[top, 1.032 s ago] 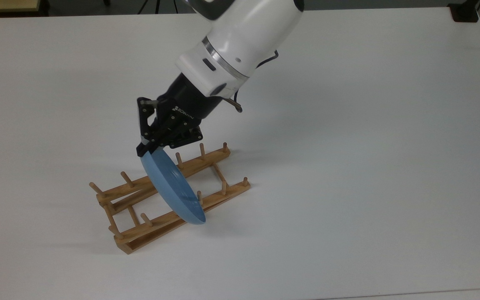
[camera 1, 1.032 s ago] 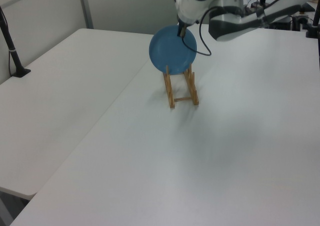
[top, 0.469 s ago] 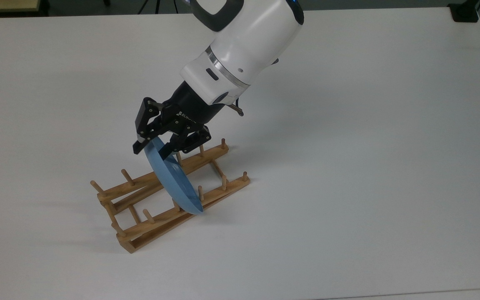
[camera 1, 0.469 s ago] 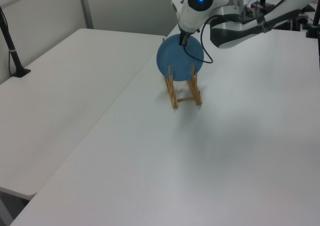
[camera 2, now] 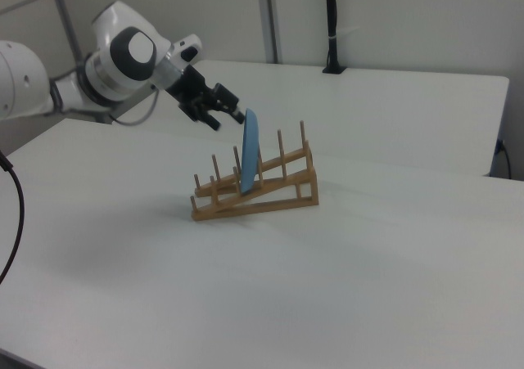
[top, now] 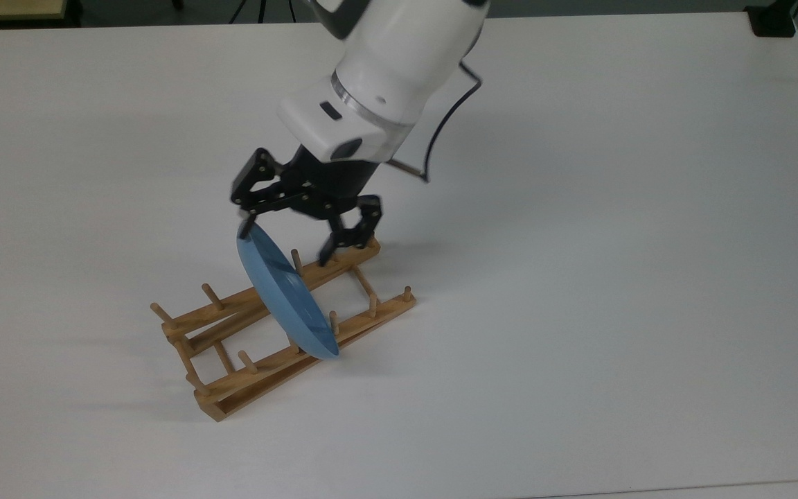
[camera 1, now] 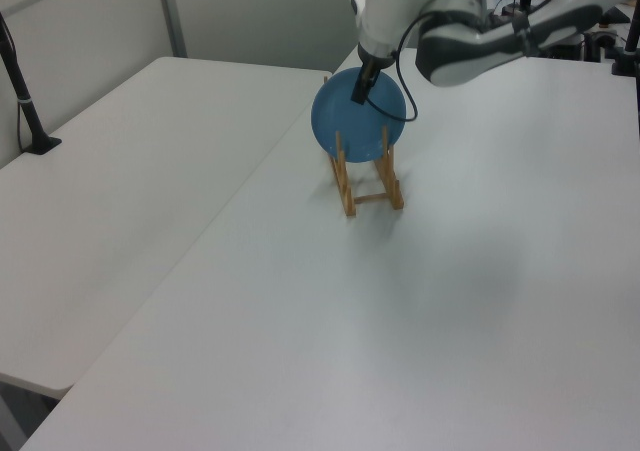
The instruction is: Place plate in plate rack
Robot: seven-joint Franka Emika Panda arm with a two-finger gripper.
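Observation:
The light-blue plate [top: 281, 298] stands on edge in the wooden plate rack [top: 267, 367], slotted between pegs near the rack's middle and leaning a little. My gripper [top: 285, 244] hangs open just above the plate's upper rim; one finger is close to the rim and the other is spread wide over the far rail. Nothing is held. In the left view the plate [camera 1: 358, 116] faces the camera in the rack [camera 1: 368, 186], with the gripper [camera 1: 360, 91] in front of its top. In the right view the plate [camera 2: 249, 152] shows edge-on in the rack [camera 2: 262, 193], below the gripper [camera 2: 227, 119].
The rack sits on a wide white table [top: 579, 277]. A black clamp post [camera 1: 25, 91] stands at the left view's left edge, and another black post [camera 2: 332, 25] at the back of the right view. A dark object [top: 773, 21] sits at the top view's upper right corner.
The gripper lowered the plate into the rack, then opened and let it go. The fingers have spread wide and the plate now stands by itself between the pegs.

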